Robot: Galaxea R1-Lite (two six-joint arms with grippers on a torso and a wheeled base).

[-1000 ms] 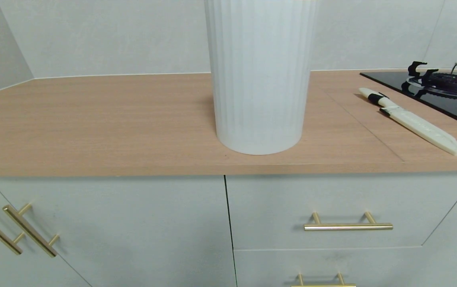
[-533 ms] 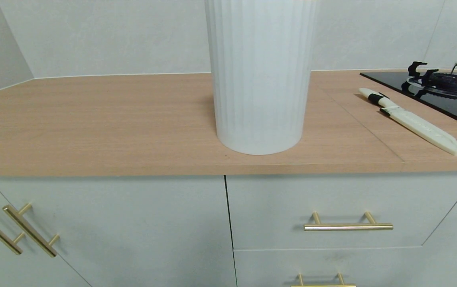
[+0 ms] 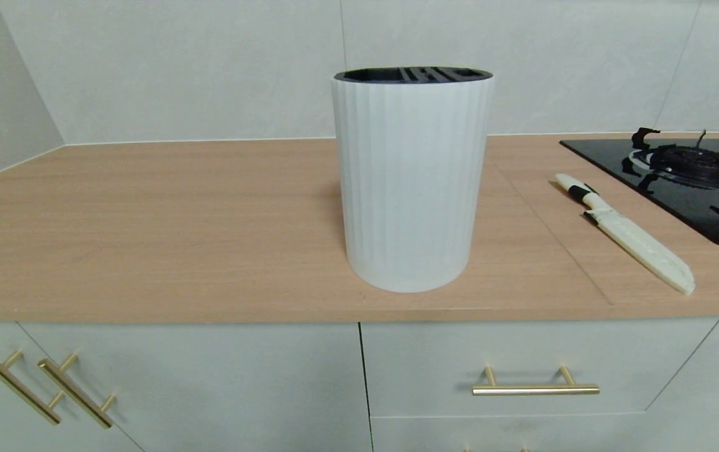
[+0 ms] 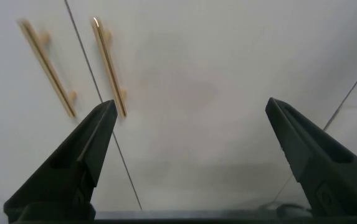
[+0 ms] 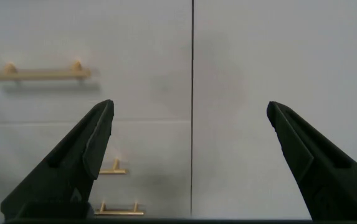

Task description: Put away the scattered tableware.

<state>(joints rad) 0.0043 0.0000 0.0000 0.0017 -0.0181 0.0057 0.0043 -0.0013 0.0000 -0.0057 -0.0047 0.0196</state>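
Note:
A cream knife (image 3: 624,233) with a black band on its handle lies flat on the wooden countertop (image 3: 146,226), right of centre, blade toward the front edge. A tall white ribbed knife holder (image 3: 411,182) with a black slotted top stands mid-counter near the front edge. My left gripper (image 4: 190,115) is open with nothing between its fingers, facing the pale cabinet doors below the counter. My right gripper (image 5: 190,118) is open too, facing the cabinet fronts.
A black gas hob (image 3: 686,172) with a burner grate sits at the far right of the counter. Gold bar handles are on the cabinet doors (image 4: 106,65) and on the drawer (image 3: 535,389). Tiled walls close the back and left.
The head view has risen and tilted, so the holder's black top now shows and everything sits lower in view. The things themselves have not moved.

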